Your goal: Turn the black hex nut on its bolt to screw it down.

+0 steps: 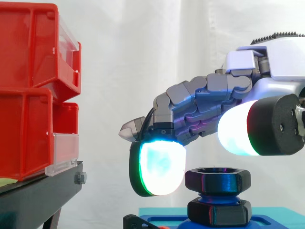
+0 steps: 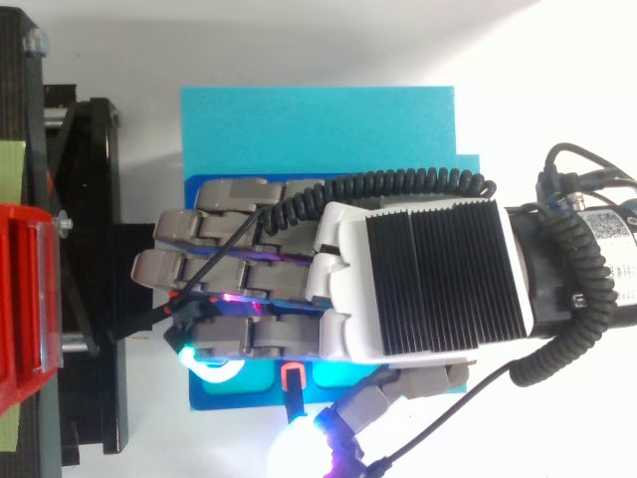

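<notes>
The hand (image 1: pixel 281 71) is reaching in from the right of the frame and hanging low over the black hex nut (image 1: pixel 218 180). It is not grasping the nut. The nut is sitting at lower centre on a blue bolt (image 1: pixel 213 194), above a second black nut (image 1: pixel 219 211), over a blue base (image 2: pixel 318 119). Red bins (image 1: pixel 28 86) are standing at the left on a black stand (image 1: pixel 38 195).

Hand (image 1: pixel 209 102) above the upper hex nut (image 1: pixel 218 179) on its bolt (image 1: pixel 217 194), base plate (image 1: pixel 271 215) beneath, stacked bins (image 1: pixel 28 90) on a stand (image 1: pixel 43 193) at left
</notes>
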Robot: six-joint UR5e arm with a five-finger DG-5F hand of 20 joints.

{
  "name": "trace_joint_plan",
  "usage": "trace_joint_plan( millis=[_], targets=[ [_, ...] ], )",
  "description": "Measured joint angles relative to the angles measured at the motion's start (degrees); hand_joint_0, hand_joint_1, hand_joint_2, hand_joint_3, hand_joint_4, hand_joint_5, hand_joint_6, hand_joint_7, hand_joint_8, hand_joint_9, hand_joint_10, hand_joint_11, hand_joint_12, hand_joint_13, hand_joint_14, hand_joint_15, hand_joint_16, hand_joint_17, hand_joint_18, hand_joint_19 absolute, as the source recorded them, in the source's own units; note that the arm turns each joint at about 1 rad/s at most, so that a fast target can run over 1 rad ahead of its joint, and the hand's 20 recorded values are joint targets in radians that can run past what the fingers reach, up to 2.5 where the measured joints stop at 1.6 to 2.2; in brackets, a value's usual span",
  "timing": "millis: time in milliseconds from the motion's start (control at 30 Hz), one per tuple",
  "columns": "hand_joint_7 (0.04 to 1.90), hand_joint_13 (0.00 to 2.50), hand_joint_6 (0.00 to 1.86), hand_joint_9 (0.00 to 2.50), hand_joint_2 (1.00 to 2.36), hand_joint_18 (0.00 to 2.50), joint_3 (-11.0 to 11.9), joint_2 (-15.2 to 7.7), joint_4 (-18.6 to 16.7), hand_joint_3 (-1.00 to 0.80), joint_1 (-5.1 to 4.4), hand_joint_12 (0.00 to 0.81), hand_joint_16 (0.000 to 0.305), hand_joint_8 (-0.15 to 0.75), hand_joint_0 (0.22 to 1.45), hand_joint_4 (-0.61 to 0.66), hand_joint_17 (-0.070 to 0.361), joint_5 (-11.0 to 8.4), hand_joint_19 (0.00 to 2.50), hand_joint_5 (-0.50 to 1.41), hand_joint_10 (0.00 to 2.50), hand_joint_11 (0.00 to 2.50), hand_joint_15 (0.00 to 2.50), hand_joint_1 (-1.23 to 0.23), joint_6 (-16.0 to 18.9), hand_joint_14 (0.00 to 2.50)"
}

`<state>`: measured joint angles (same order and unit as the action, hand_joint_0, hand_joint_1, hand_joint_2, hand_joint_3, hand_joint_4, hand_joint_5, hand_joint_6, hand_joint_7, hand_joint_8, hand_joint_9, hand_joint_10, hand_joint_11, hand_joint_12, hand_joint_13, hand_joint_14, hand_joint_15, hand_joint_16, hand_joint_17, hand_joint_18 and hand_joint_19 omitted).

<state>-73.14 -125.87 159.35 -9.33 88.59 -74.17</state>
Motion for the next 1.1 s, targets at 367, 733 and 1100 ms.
trace_joint_plan(
  millis=[367, 733, 1100],
  targets=[
    [1.16, 0.36, 0.51, 0.26, 1.00, 0.36, -0.04, -0.01, 0.20, -0.50, 0.07, 0.381, 0.061, 0.239, 0.49, 0.22, 0.137, 0.00, 0.12, -0.16, 0.00, 0.00, 0.00, -0.40, -1.22, 0.00],
    [1.14, 0.36, 0.52, 0.26, 1.00, 0.37, -0.03, -0.02, 0.39, -0.50, 0.54, 0.384, 0.061, 0.240, 0.49, 0.21, 0.138, 0.02, 0.13, -0.16, 0.00, 0.00, 0.00, -0.40, -2.42, 0.00],
    [1.14, 0.38, 0.52, 0.27, 1.00, 0.38, -0.04, 0.00, 1.30, -0.50, 1.25, 0.385, 0.061, 0.241, 0.50, 0.22, 0.137, 0.34, 0.13, -0.16, 0.00, 0.00, 0.00, -0.40, -2.83, 0.00]
  ],
)
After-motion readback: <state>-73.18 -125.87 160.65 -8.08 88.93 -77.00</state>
